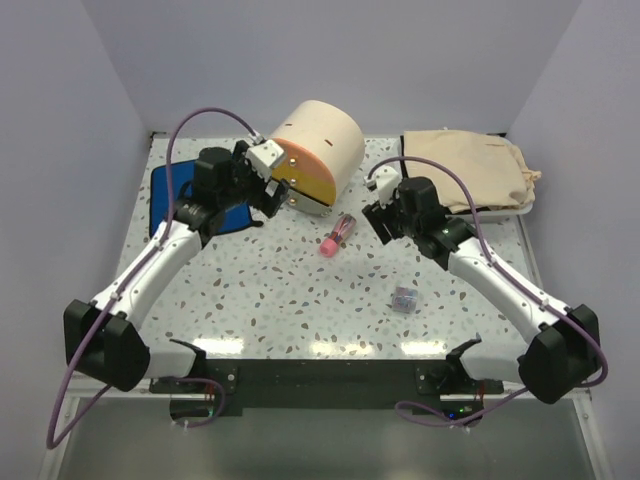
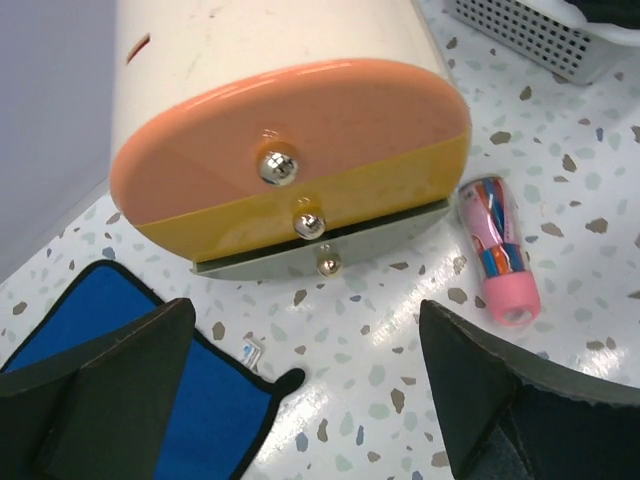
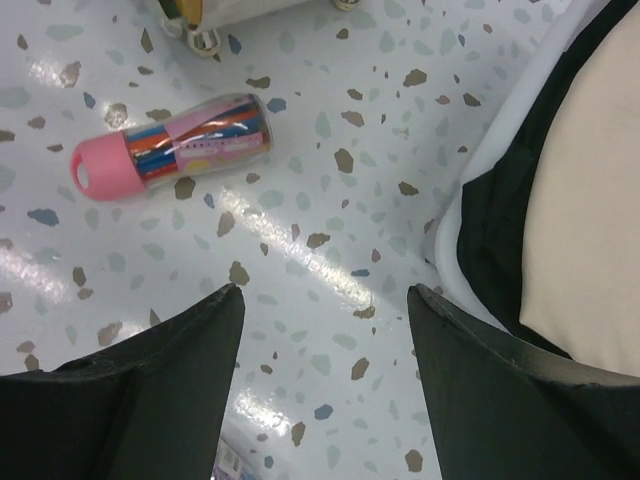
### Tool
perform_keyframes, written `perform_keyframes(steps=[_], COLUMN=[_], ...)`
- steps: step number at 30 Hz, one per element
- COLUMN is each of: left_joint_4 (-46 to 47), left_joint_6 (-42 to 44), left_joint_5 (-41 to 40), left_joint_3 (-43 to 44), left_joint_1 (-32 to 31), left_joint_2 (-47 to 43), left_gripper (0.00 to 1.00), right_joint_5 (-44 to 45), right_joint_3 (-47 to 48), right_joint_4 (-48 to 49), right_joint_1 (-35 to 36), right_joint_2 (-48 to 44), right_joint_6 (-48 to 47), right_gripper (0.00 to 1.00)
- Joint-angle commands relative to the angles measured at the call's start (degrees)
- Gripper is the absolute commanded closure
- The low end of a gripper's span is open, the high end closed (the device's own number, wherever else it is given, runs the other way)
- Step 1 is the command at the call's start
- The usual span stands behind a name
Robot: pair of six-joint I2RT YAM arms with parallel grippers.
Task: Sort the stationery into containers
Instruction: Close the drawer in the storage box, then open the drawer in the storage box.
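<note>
The beige cylindrical cabinet (image 1: pixel 322 140) lies at the back centre, its drawer fronts facing me. In the left wrist view the orange drawer (image 2: pixel 290 120), yellow drawer (image 2: pixel 390 185) and thin grey drawer (image 2: pixel 390 228) each show a small metal knob. My left gripper (image 1: pixel 268 197) (image 2: pixel 305 370) is open and empty just in front of the drawers. The pink transparent tube (image 1: pixel 338 235) (image 2: pixel 497 250) (image 3: pixel 170 148) lies on the table between the grippers. My right gripper (image 1: pixel 380 222) (image 3: pixel 325 300) is open and empty right of the tube. The tiny purple-grey box (image 1: pixel 403 298) sits nearer to me. Other stationery is out of view.
A blue cloth (image 1: pixel 178 205) (image 2: pixel 120 370) lies left of the cabinet, under my left gripper's left finger. A white tray (image 1: pixel 525 205) (image 3: pixel 462 215) holding a beige bag (image 1: pixel 470 165) (image 3: pixel 590 220) stands at the back right, close to my right gripper.
</note>
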Motion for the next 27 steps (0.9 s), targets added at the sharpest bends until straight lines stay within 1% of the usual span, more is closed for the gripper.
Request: perform_keyframes(steps=[1,2,4,5,7,8,9,10,11,12,15,21,26,27], left_joint_4=[-2.9,-4.6,-6.1,-6.8,-8.2,-8.4,-8.5,-8.4,-8.3,-8.2,-7.8,-8.4,-8.0,-8.0], left_joint_6=[-2.2,-0.8,-0.9,-0.9,-0.9,-0.9,-0.8,-0.6,-0.7,-0.7,-0.9,-0.8,-2.2,-2.3], left_joint_5=[-4.4,-3.9,-4.0,-2.8,-1.8,-1.5,-1.0,-0.9,-0.9,-1.0,-2.2,-1.2,-0.4,-0.2], left_joint_3=[8.4,11.0,14.4,15.6,17.5,19.0,19.5,20.0,20.2,20.3,20.5,23.2,24.0,24.1], left_joint_1=[0.6,0.6,0.9,1.2,1.5,1.5,1.6,1.6,1.6,1.6,1.6,1.7,1.7,1.7], left_joint_2=[8.0,9.2,12.8,14.1,17.4,19.3,20.1,20.8,22.0,22.5,24.1,27.3,29.4,29.7], left_gripper=[0.07,0.11,0.18,0.21,0.26,0.27,0.27,0.28,0.27,0.27,0.26,0.26,0.3,0.32], right_joint_5=[-0.5,-1.2,-1.1,-0.8,-0.5,-0.8,-3.4,-4.7,-6.0,-8.1,-9.1,-10.9,-11.7,-11.7], right_joint_3=[7.5,8.7,13.1,15.1,22.1,24.7,29.8,32.2,34.2,36.9,39.6,39.9,41.2,41.5], right_joint_4=[5.2,5.1,4.6,3.3,1.4,-0.8,-2.0,-3.0,-4.1,-4.1,-2.6,1.5,2.1,2.0], right_joint_1=[-0.5,-0.6,-0.9,-1.2,-2.7,-3.5,-5.8,-7.2,-8.3,-10.1,-10.8,-10.8,-11.0,-11.0], right_joint_2=[5.0,6.1,10.3,12.3,18.1,20.2,24.0,25.8,27.2,28.6,31.4,32.4,34.8,35.1], right_joint_6=[5.5,6.5,7.3,7.6,8.5,10.4,11.7,13.1,16.6,17.4,17.0,15.1,13.1,13.3], right_gripper=[0.3,0.3,0.3,0.3,0.3,0.3,0.3,0.31,0.31,0.32,0.32,0.32,0.32,0.32])
